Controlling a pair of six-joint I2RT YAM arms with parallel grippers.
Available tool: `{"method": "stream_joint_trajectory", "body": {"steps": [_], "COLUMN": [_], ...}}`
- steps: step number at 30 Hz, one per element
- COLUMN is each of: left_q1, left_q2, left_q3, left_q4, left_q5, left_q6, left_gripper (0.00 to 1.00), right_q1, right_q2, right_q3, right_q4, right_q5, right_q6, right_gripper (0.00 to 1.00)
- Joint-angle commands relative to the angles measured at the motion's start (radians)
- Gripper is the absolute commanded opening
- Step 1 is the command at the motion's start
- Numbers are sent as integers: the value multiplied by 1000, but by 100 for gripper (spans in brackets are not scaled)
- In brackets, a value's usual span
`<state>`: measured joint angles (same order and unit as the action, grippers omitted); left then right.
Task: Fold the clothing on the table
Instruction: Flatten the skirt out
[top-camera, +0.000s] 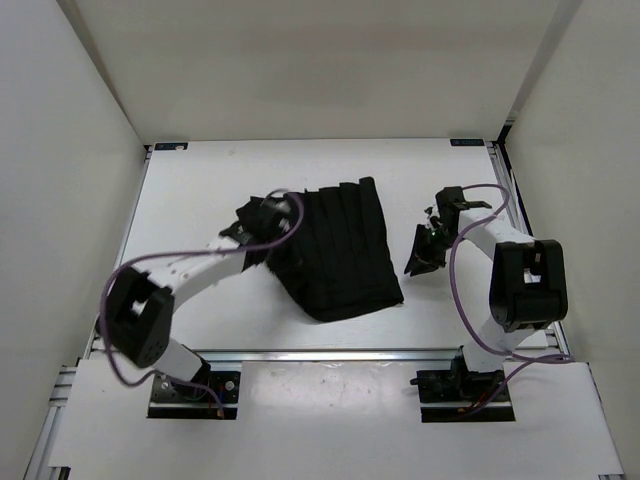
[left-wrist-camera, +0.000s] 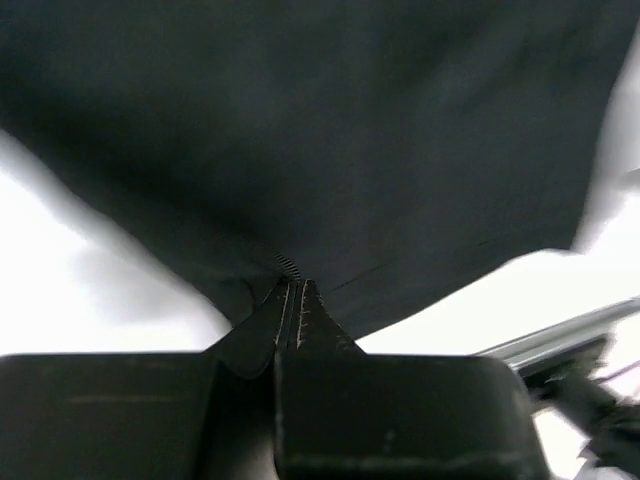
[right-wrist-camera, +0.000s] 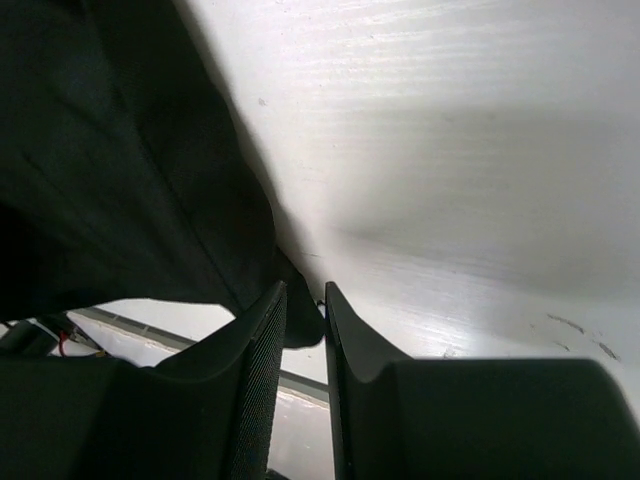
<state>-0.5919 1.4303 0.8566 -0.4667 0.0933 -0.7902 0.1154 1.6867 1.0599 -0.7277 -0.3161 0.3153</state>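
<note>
At the middle of the large flat white rectangular tabletop (top-camera: 200, 190) lies the plain black soft fabric garment with vertical pleats (top-camera: 340, 250), spread mostly flat, pleats running from the far edge toward the near one, its near right corner pointing at the metal rail along the table's near edge (top-camera: 330, 353). Garment's left side is bunched and raised where the left arm reaches it. Left two-finger black gripper (top-camera: 268, 218) sits at that left edge. Left wrist view: left gripper (left-wrist-camera: 295, 290) has its jaws pressed together, no gap between them, a small pucker of the garment (left-wrist-camera: 320, 130) pinched at the tips; cloth hangs away from the tips and fills most of the view, white table showing under it on both sides, rail (left-wrist-camera: 560, 335) at lower right. Right two-finger black gripper (top-camera: 418, 258) is right of the garment, tips pointing toward the near left, a strip of bare table between it and the cloth in the top view. Right wrist view: right gripper (right-wrist-camera: 305, 300) has its jaws a narrow way apart, nothing seen gripped between them; the garment's dark edge (right-wrist-camera: 110, 150) fills the left side and ends just past the fingertips; whether cloth touches them, cannot tell. White tabletop (right-wrist-camera: 450, 150) fills the right side.
</note>
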Motion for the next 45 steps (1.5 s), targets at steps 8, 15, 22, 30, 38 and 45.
{"method": "stream_joint_trajectory", "body": {"steps": [8, 15, 22, 30, 38, 45], "left_q1": [81, 214, 264, 328, 334, 342], "left_q2": [-189, -594, -720, -774, -794, -789], "left_q3": [151, -261, -421, -427, -429, -436], "left_q4": [83, -206, -317, -381, -409, -405], "left_q5": [92, 48, 112, 121, 121, 118], "left_q6": [42, 25, 42, 86, 85, 83], "left_gripper": [0, 0, 0, 0, 0, 0], "right_q1": [-59, -13, 46, 89, 131, 228], "right_q2": [-93, -39, 36, 99, 140, 228], "right_q3": [-31, -37, -8, -56, -104, -100], "right_q4": [27, 43, 42, 91, 108, 128], "right_q5": [38, -7, -170, -354, -417, -491], "right_q6": [25, 33, 35, 74, 47, 42], "right_gripper": [28, 28, 32, 36, 48, 37]}}
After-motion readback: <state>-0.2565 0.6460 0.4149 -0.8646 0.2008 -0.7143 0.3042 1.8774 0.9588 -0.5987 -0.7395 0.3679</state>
